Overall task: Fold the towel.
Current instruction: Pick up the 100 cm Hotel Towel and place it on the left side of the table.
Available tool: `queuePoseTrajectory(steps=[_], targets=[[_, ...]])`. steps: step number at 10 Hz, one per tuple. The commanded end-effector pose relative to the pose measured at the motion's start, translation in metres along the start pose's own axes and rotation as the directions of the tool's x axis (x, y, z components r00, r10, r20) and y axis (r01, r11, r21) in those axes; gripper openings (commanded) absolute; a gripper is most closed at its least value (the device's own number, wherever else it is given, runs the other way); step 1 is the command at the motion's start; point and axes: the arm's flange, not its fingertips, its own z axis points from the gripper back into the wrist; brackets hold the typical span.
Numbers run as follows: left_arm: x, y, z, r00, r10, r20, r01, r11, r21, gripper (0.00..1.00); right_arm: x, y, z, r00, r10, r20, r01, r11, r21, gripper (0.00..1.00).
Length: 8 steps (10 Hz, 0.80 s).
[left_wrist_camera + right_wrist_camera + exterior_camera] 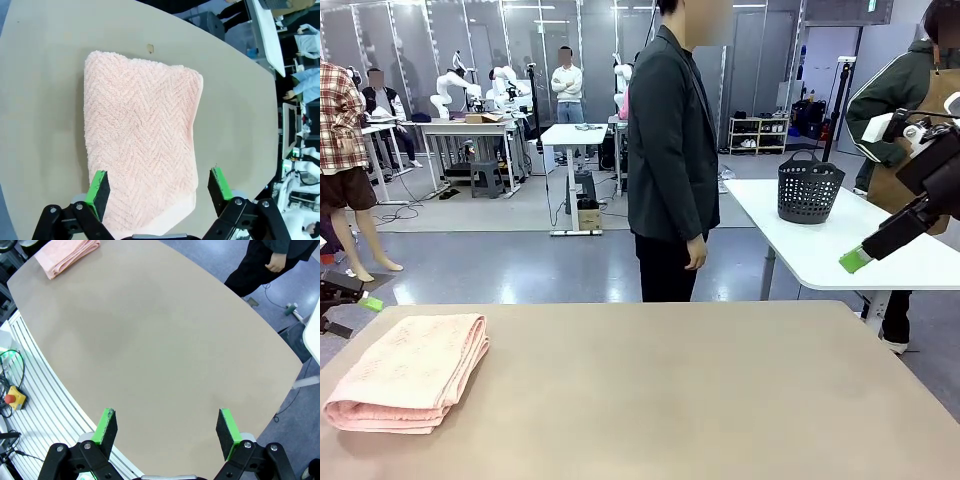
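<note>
The towel (410, 372) lies folded into a thick salmon-pink pad on the left part of the tan table (680, 400), with its rounded fold toward the front. In the left wrist view the towel (140, 140) shows its herringbone weave. My left gripper (159, 189) hangs open above its near end, with one green pad on each side and nothing held. Its green pad (370, 303) peeks in at the left edge of the front view. My right gripper (166, 427) is open over bare table, far from the towel (67, 255). In the front view the right gripper (857, 261) is raised at the right.
A person in a dark jacket (670, 150) stands at the table's far edge, one hand (277, 260) hanging down. Behind to the right, a white table (820, 250) carries a dark perforated basket (809, 188). A small mark (150, 48) sits on the tabletop beyond the towel.
</note>
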Motion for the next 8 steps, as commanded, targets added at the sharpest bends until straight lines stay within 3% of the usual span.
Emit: queuePoseTrajectory(steps=[1,8], targets=[[0.0055,0.0046,-0.0014,1.000,0.013,0.004,-0.013,1.000,0.000,1.00,0.0000,0.0006,0.0000,1.000,-0.017,-0.007,0.017,1.000,-0.008,1.00],[0.0055,0.0046,-0.0014,1.000,0.013,0.004,-0.013,1.000,0.000,1.00,0.0000,0.0006,0.0000,1.000,-0.017,-0.007,0.017,1.000,-0.008,1.00]])
